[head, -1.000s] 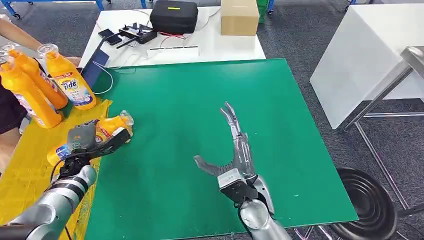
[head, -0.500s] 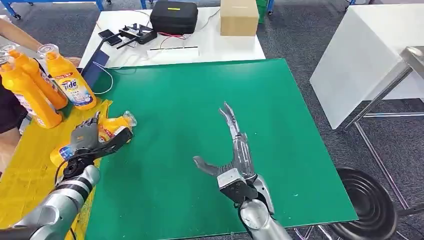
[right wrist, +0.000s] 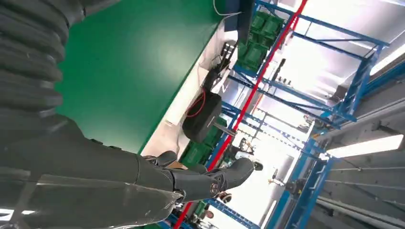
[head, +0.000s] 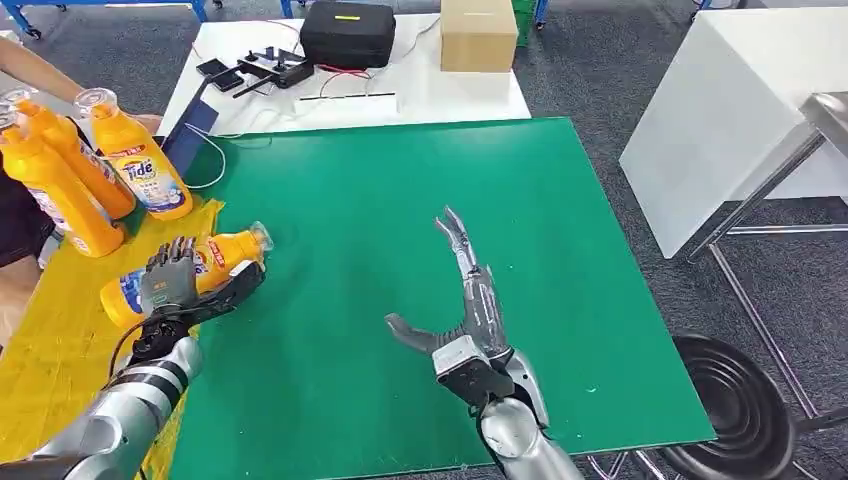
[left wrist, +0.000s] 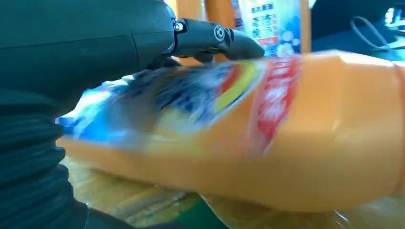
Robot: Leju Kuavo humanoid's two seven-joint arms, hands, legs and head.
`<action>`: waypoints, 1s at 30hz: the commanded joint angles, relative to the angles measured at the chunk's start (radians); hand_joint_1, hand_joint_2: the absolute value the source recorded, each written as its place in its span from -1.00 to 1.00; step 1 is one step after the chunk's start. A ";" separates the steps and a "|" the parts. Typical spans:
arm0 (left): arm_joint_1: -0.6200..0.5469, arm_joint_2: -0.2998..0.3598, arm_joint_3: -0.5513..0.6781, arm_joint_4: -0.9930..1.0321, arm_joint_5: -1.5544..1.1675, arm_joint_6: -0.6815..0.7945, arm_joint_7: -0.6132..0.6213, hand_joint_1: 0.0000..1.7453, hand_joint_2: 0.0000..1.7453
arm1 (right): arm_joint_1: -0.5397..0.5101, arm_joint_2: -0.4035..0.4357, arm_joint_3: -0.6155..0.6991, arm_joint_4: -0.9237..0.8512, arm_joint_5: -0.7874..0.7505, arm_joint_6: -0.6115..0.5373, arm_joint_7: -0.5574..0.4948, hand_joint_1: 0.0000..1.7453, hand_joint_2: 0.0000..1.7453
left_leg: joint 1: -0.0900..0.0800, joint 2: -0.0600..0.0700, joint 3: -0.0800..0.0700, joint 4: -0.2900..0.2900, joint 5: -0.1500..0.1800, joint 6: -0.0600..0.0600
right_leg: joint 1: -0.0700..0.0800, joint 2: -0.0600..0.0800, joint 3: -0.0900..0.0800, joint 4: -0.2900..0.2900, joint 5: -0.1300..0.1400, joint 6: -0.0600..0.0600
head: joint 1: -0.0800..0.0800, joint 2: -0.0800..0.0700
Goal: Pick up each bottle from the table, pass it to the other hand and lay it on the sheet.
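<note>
An orange detergent bottle (head: 228, 253) lies on its side on the yellow sheet (head: 50, 345), its cap pointing toward the green table top (head: 400, 190). My left hand (head: 168, 285) hovers right at the bottle's label, fingers lifted and spread, thumb stretched along the sheet's edge, holding nothing. Up close, the bottle (left wrist: 305, 133) lies just past my left hand's fingers (left wrist: 210, 37). Three more orange bottles (head: 135, 165) stand upright at the sheet's far end. My right hand (head: 468, 305) floats over the middle of the green top, fingers straight and apart, empty; in the right wrist view this right hand (right wrist: 143, 176) is empty too.
A person's arm (head: 30, 62) reaches in at the far left behind the standing bottles. Beyond the green top is a white table with a black case (head: 348, 32), a cardboard box (head: 478, 35) and cables. A black stool (head: 735, 410) stands on the floor at right.
My left hand has let go of the bottle and spread its fingers; the bottle has settled flat on the sheet, a little further right. The right hand has barely moved.
</note>
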 commanded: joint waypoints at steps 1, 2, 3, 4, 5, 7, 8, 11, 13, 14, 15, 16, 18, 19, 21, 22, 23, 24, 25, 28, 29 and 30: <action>0.055 -0.018 0.031 -0.107 -0.057 0.074 0.039 -1.00 1.00 | -0.020 -0.010 -0.027 0.049 0.002 0.000 0.004 -1.00 1.00 | 0.002 -0.001 0.003 0.000 -0.002 -0.001 | 0.001 0.001 0.004 -0.001 -0.001 -0.001 | 0.000 0.000; 0.055 -0.018 0.031 -0.107 -0.057 0.074 0.039 -1.00 1.00 | -0.020 -0.010 -0.027 0.049 0.002 0.000 0.004 -1.00 1.00 | 0.001 -0.001 0.002 0.000 -0.001 -0.001 | 0.001 0.001 0.002 -0.001 -0.001 0.000 | 0.000 0.000; 0.070 -0.018 0.016 -0.144 -0.057 0.074 0.047 -1.00 1.00 | -0.016 -0.012 -0.029 0.047 0.002 -0.001 0.004 -1.00 1.00 | 0.001 -0.001 0.001 0.000 -0.001 -0.001 | 0.001 0.000 0.002 -0.001 -0.001 0.000 | 0.000 0.000; 0.085 -0.012 -0.010 -0.184 -0.057 0.074 0.065 -1.00 1.00 | -0.014 -0.011 -0.031 0.046 0.004 -0.003 0.003 -1.00 1.00 | 0.002 -0.002 0.003 0.001 -0.002 -0.001 | 0.002 0.000 0.003 -0.001 -0.002 -0.001 | 0.000 0.000; 0.098 -0.015 -0.011 -0.218 -0.057 0.074 0.064 -1.00 1.00 | -0.010 -0.011 -0.033 0.045 0.005 -0.006 0.003 -1.00 1.00 | 0.003 -0.003 0.004 0.001 -0.003 -0.002 | 0.002 -0.001 0.005 0.000 -0.003 -0.001 | 0.000 0.000; 0.115 -0.020 -0.006 -0.260 -0.057 0.074 0.055 -1.00 1.00 | -0.006 -0.012 -0.034 0.043 0.007 -0.008 0.003 -1.00 1.00 | 0.002 -0.003 0.002 0.000 -0.001 -0.001 | 0.001 -0.001 0.003 -0.001 -0.001 -0.001 | 0.000 0.000; 0.115 -0.020 -0.006 -0.260 -0.057 0.074 0.055 -1.00 1.00 | -0.006 -0.012 -0.034 0.043 0.007 -0.008 0.003 -1.00 1.00 | 0.002 -0.002 0.001 0.000 -0.001 -0.001 | 0.001 -0.001 0.002 -0.001 -0.001 -0.001 | 0.000 0.000; 0.115 -0.020 -0.006 -0.260 -0.057 0.074 0.055 -1.00 1.00 | -0.006 -0.012 -0.034 0.043 0.007 -0.008 0.003 -1.00 1.00 | 0.001 -0.003 0.001 0.000 -0.001 -0.001 | 0.001 -0.001 0.002 -0.001 -0.001 -0.001 | 0.000 0.000; 0.146 -0.041 0.028 -0.341 -0.027 0.074 -0.007 -1.00 1.00 | -0.001 -0.013 -0.035 0.040 0.009 -0.011 0.003 -1.00 1.00 | 0.002 -0.003 0.002 0.000 -0.001 -0.002 | 0.002 -0.001 0.002 -0.001 -0.001 -0.001 | 0.000 0.000; 0.170 -0.080 0.082 -0.414 0.084 0.074 -0.153 -1.00 1.00 | 0.004 -0.013 -0.037 0.036 0.013 -0.018 0.002 -1.00 1.00 | 0.002 -0.003 0.002 0.001 -0.002 -0.002 | 0.002 -0.001 0.003 -0.001 -0.002 -0.001 | 0.000 0.000; 0.182 -0.132 0.146 -0.459 0.220 0.074 -0.321 -1.00 1.00 | 0.010 -0.015 -0.038 0.032 0.014 -0.022 0.001 -1.00 1.00 | 0.002 -0.003 0.001 0.001 -0.001 -0.001 | 0.002 -0.001 0.002 -0.001 -0.001 -0.001 | 0.000 0.000; 0.188 -0.196 0.214 -0.467 0.416 0.074 -0.547 -1.00 1.00 | 0.022 -0.017 -0.043 0.021 0.017 -0.033 -0.003 -1.00 1.00 | 0.001 -0.004 0.000 0.000 -0.001 -0.001 | 0.001 -0.003 0.001 -0.001 -0.001 0.000 | 0.000 0.000; 0.251 -0.229 0.124 -0.577 0.761 -0.062 -0.705 -1.00 1.00 | 0.047 -0.021 -0.052 -0.005 0.020 -0.050 -0.008 -1.00 1.00 | 0.001 -0.008 0.001 0.001 -0.001 -0.001 | 0.001 -0.006 0.003 -0.001 -0.002 0.000 | -0.001 0.000; 0.325 -0.225 0.042 -0.717 0.945 -0.227 -0.720 -1.00 1.00 | 0.065 -0.026 -0.060 -0.027 0.019 -0.059 -0.010 -1.00 1.00 | 0.001 -0.007 0.001 0.000 -0.001 0.000 | 0.001 -0.006 0.003 -0.001 -0.002 0.000 | 0.000 0.000; 0.431 -0.208 -0.080 -0.893 1.317 -0.617 -0.717 -1.00 1.00 | 0.082 -0.027 -0.075 -0.050 -0.019 -0.051 -0.019 -1.00 1.00 | 0.000 -0.005 0.000 0.000 -0.001 0.000 | 0.000 -0.004 0.002 -0.001 -0.002 0.001 | 0.000 0.000; 0.463 -0.197 -0.125 -0.942 1.353 -0.663 -0.725 -1.00 1.00 | 0.083 -0.025 -0.078 -0.053 -0.030 -0.044 -0.020 -1.00 1.00 | 0.001 -0.006 0.002 0.001 -0.003 0.000 | 0.001 -0.004 0.004 -0.001 -0.003 0.001 | 0.000 0.000; 0.486 -0.202 -0.157 -0.970 1.354 -0.670 -0.728 -1.00 1.00 | 0.083 -0.021 -0.079 -0.055 -0.031 -0.043 -0.020 -1.00 1.00 | 0.001 -0.004 0.002 0.001 -0.004 0.000 | 0.001 -0.002 0.004 -0.001 -0.003 0.001 | 0.000 0.000; 0.509 -0.193 -0.223 -1.009 1.352 -0.682 -0.725 -1.00 1.00 | 0.087 -0.016 -0.078 -0.060 -0.029 -0.045 -0.020 -1.00 1.00 | 0.000 -0.002 0.003 0.001 -0.005 0.000 | 0.000 0.000 0.004 -0.001 -0.004 0.000 | 0.000 0.000; 0.515 -0.191 -0.260 -1.015 1.355 -0.683 -0.717 -1.00 1.00 | 0.091 -0.015 -0.075 -0.064 -0.027 -0.045 -0.020 -1.00 1.00 | 0.000 -0.002 0.001 0.001 -0.004 0.000 | 0.000 -0.001 0.002 -0.001 -0.003 0.000 | 0.000 0.000; 0.521 -0.193 -0.310 -1.001 1.356 -0.674 -0.712 -1.00 1.00 | 0.101 -0.015 -0.067 -0.074 -0.022 -0.049 -0.020 -1.00 1.00 | -0.001 -0.003 -0.001 0.000 -0.003 0.001 | 0.000 -0.002 0.000 -0.003 -0.001 0.000 | 0.000 0.000; 0.524 -0.199 -0.316 -0.999 1.355 -0.673 -0.712 -1.00 1.00 | 0.102 -0.016 -0.067 -0.074 -0.022 -0.049 -0.020 -1.00 1.00 | 0.000 -0.005 0.001 0.001 -0.004 0.000 | 0.000 -0.003 0.002 -0.002 -0.002 0.000 | 0.000 0.000; 0.528 -0.207 -0.323 -0.996 1.340 -0.649 -0.716 -1.00 1.00 | 0.108 -0.017 -0.070 -0.081 -0.020 -0.053 -0.018 -1.00 1.00 | -0.001 -0.004 -0.001 0.000 -0.003 0.001 | 0.000 -0.004 0.000 -0.003 -0.002 0.000 | -0.001 0.000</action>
